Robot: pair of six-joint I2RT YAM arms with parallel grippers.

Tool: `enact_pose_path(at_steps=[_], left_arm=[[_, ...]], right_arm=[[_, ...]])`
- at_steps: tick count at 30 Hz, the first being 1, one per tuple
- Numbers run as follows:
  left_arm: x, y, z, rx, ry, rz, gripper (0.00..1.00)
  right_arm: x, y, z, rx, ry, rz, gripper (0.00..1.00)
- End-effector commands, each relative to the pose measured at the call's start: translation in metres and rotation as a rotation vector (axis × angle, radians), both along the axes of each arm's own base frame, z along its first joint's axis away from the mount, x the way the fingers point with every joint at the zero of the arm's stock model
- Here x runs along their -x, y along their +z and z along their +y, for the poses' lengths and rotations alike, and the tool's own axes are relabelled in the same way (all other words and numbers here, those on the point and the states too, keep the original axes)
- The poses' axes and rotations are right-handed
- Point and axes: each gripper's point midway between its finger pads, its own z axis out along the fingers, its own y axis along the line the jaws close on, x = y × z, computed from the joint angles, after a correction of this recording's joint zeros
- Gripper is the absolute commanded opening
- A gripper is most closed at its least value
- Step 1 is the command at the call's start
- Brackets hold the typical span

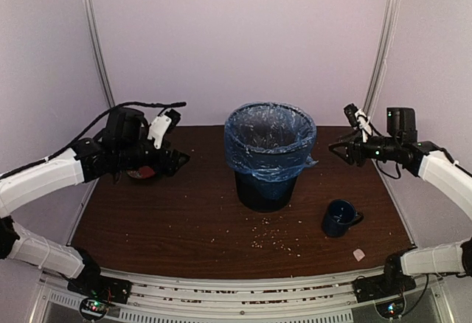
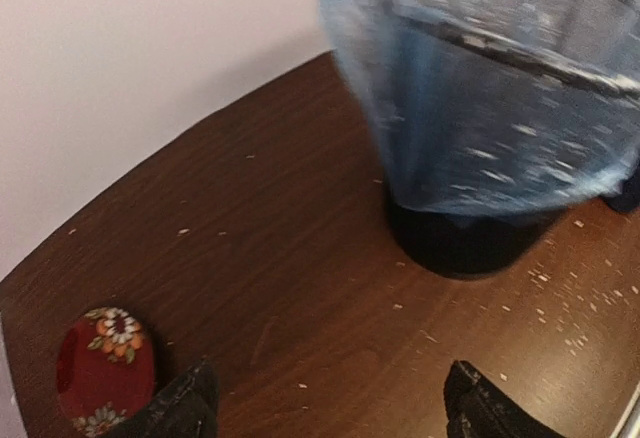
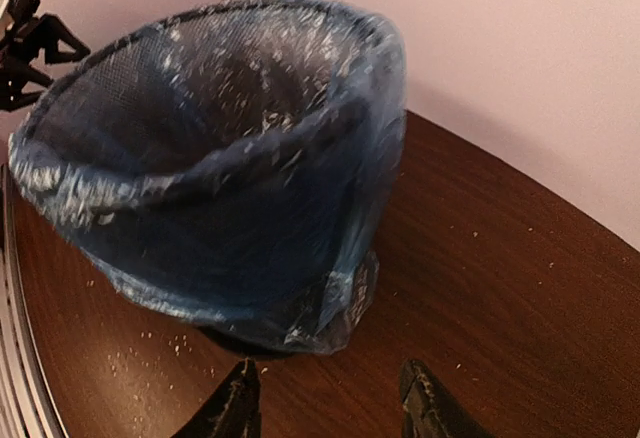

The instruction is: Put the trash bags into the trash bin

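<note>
- Light-blue trash bag [image 1: 269, 150] already lining the trash bin [image 1: 265, 194]: mouth open upward, cuff folded over the rim and hanging about halfway down the outside, black base bare below.
- Upright at the middle of the table [image 1: 169, 220], long axis vertical; any further tucking judged to come from the sides or from above.
- Small loose tail of film sticking out of the cuff at 3 o'clock, on the right arm's side.
- At 3 o'clock from the bin, near the cuff but clear of it, right gripper [image 1: 345, 135]: fingers partly spread, nothing between them.
- At 9 o'clock, a little farther off, left gripper [image 1: 175, 143]: jaws spread wide, also empty.
- Judged nearer to the bag: the right arm, with the loose tail on its side.
- Right wrist view: bin at 11 o'clock from the fingertips; shows a crumpled flap hanging low toward the base, visible from above as the loose tail.
- Left wrist view: bin at 1 o'clock, blurred; shows a red floral object [image 2: 103, 368] just beside the left finger, mostly hidden under the arm from above.
- Top view alone: dark blue mug [image 1: 341, 217] at 4 o'clock from the bin, crumbs [image 1: 276, 243] at 6 o'clock.
</note>
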Motion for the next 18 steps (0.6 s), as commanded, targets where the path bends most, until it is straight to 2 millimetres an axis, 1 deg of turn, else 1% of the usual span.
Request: enact_pose_path(at_steps=[1,4,7,9,12,14,15,18], left_arm=[[0.063,0.04,-0.062,0.068,-0.37,-0.227,0.8],[0.093,0.048,-0.075,0.121,-0.445,-0.345,0.8],[0.113,0.043,-0.086,0.144,-0.504,-0.426,0.83],[0.118,0.042,-0.093,0.145,-0.499,-0.47,0.83],[0.116,0.049,-0.101,0.151,-0.486,-0.513,0.79],[0.116,0.049,-0.111,0.13,-0.495,-0.554,0.75],[0.117,0.047,-0.117,0.119,-0.506,-0.566,0.73],[0.113,0.032,-0.136,0.067,-0.519,-0.583,0.66]], right_arm=[[0.041,-0.027,0.016,0.126,0.206,-0.088,0.49],[0.053,-0.033,0.024,0.206,0.284,-0.154,0.49],[0.059,-0.033,0.033,0.283,0.299,-0.253,0.51],[0.062,-0.033,0.039,0.335,0.312,-0.344,0.58],[0.059,-0.038,0.051,0.386,0.345,-0.377,0.58],[0.057,-0.039,0.062,0.395,0.37,-0.38,0.57],[0.058,-0.038,0.068,0.401,0.379,-0.392,0.57],[0.065,-0.042,0.084,0.431,0.397,-0.437,0.56]])
